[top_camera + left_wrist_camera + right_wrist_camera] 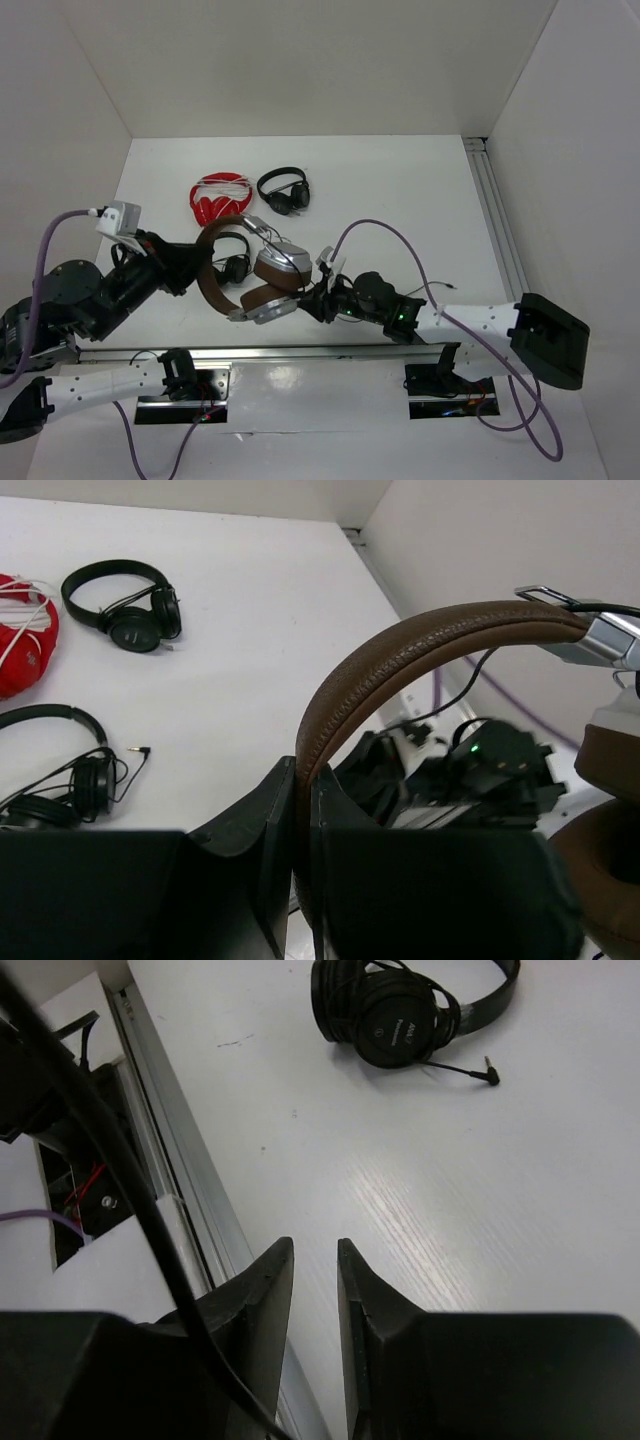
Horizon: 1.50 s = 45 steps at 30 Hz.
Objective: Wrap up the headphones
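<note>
- Headphones (275, 270) near the front edge of the tabletop (400, 190), about the middle, between the two arms.
- Far left: left gripper (188, 265) squeezed shut on the brown headband (400, 655), with the band pinched between both fingers and its top raised off the tabletop.
- Just inside the curve of the band: a small black pair (232, 268), lying flat, not part of the job.
- Further off, toward the back edge: a red pair (220, 197), then another black pair (283, 190) just beside it on the right.
- Next along: silver cups (265, 312) with brown ear pads, joined to the band by thin metal bits.
- Right of the cups: right gripper (315, 1250), fingers a little apart, nothing between them, tip close to the lower cup.
- Thin dark cable (100, 1143) running past the outside of one finger of that gripper, not pinched.
- Guess on feel: band stiff and springy, so good to hold in the middle. Cups probably the heavy part and likely to swing. Pads soft, metal smooth and slippery.
- Cable floppy and light, easy to tangle or let slip. Best pinched gently close to a cup, then wound round and round. No hard tugs where cable and cup meet.
</note>
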Motion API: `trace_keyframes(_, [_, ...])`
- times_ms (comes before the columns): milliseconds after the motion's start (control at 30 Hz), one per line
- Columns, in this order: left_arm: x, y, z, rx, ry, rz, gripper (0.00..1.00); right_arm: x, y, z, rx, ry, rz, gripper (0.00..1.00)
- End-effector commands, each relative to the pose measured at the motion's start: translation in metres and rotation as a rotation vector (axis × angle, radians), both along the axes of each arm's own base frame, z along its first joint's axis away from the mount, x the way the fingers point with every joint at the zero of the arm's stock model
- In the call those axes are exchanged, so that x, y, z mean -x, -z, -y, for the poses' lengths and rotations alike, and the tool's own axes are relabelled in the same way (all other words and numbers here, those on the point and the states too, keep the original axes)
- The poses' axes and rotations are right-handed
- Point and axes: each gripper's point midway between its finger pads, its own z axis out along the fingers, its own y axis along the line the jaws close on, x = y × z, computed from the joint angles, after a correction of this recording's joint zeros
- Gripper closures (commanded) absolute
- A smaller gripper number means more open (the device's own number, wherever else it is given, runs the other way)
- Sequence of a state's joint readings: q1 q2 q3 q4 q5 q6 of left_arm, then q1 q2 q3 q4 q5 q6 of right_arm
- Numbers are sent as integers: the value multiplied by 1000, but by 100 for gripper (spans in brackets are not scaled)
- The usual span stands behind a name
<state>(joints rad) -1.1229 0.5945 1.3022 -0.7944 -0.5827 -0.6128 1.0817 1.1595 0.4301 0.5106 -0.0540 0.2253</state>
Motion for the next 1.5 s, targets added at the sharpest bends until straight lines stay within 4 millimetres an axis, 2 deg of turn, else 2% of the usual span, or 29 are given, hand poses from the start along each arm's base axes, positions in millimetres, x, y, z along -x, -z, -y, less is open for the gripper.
trace_keyframes(0, [-7, -46, -3, 220, -72, 22, 100, -7, -39, -26, -188, -20, 44, 68])
trace_keyframes(100, [-13, -49, -14, 248, -154, -5, 100, -10, -17, -36, -149, -28, 11, 71])
trace_keyframes(200, [-20, -36, -32, 219, -272, -61, 100, -10, 1, -38, -137, -23, -23, 78])
trace_keyframes(233, [-22, -34, -37, 213, -305, -69, 100, -8, 11, -34, -121, -22, -32, 78])
trace_keyframes(300, [-27, -31, -50, 206, -395, -79, 100, -9, 20, -29, -120, 8, -53, 88])
trace_keyframes(367, [-32, -25, -53, 175, -453, -87, 100, 2, 40, -21, -79, 25, -76, 95])
trace_keyframes(400, [-34, -21, -62, 150, -500, -89, 100, -2, 37, -16, -90, 83, -76, 98])
trace_keyframes(433, [-34, -20, -65, 159, -520, -92, 100, 7, 44, -15, -69, 86, -86, 100])
trace_keyframes(500, [-39, -15, -67, 140, -570, -95, 100, 9, 47, -6, -45, 162, -74, 100])
trace_keyframes(533, [-40, -11, -65, 134, -585, -105, 100, 24, 56, -6, -8, 159, -98, 100])
trace_keyframes(600, [-44, -4, -59, 115, -610, -121, 100, 22, 53, -1, 11, 259, -88, 100])
trace_keyframes(667, [-44, 5, -59, 118, -649, -160, 100, 42, 62, -1, 85, 261, -112, 100])
trace_keyframes(700, [-47, 11, -52, 90, -664, -180, 100, 41, 51, -6, 82, 305, -98, 100])
trace_keyframes(733, [-50, 14, -50, 106, -692, -199, 100, 48, 61, 0, 154, 321, -105, 100])
trace_keyframes(800, [-53, 24, -55, 45, -749, -220, 100, 76, 46, -13, 169, 285, -88, 100])
trace_keyframes(833, [-60, 26, -48, 13, -772, -224, 100, 79, 41, -10, 171, 328, -79, 100])
trace_keyframes(867, [-63, 31, -48, -35, -780, -229, 100, 99, 47, -4, 237, 291, -53, 100])
trace_keyframes(900, [-70, 32, -45, -39, -791, -238, 100, 107, 36, -9, 228, 281, -55, 100])
trace_keyframes(933, [-74, 29, -43, -38, -784, -231, 100, 112, 38, -2, 258, 298, -51, 100])
trace_keyframes(967, [-80, 40, -40, -150, -761, -220, 100, 129, 36, -3, 261, 264, -48, 100])
trace_keyframes(1000, [-88, 44, -43, -164, -778, -221, 100, 138, 24, -6, 245, 261, -52, 100])
trace_keyframes(1033, [-96, 43, -34, -119, -751, -221, 100, 139, 16, -4, 214, 306, -57, 100])
trace_keyframes(1067, [-101, 57, -36, -210, -735, -225, 100, 151, 22, 6, 275, 289, -11, 100])
trace_keyframes(1100, [-107, 61, -43, -214, -752, -227, 100, 158, 7, 2, 255, 293, -9, 100])
trace_keyframes(1167, [-114, 70, -41, -249, -726, -231, 100, 166, 3, 7, 301, 294, 49, 100])
trace_keyframes(1233, [-119, 88, -43, -307, -740, -253, 100, 184, -15, -6, 298, 255, 75, 100])
trace_keyframes(1300, [-119, 103, -43, -371, -736, -278, 100, 189, -27, -9, 323, 239, 134, 100])
trace_keyframes(1333, [-120, 116, -40, -407, -727, -311, 100, 191, -43, -16, 295, 252, 131, 100])
trace_keyframes(1467, [-111, 133, -27, -469, -665, -350, 100, 185, -66, -18, 313, 267, 211, 100])
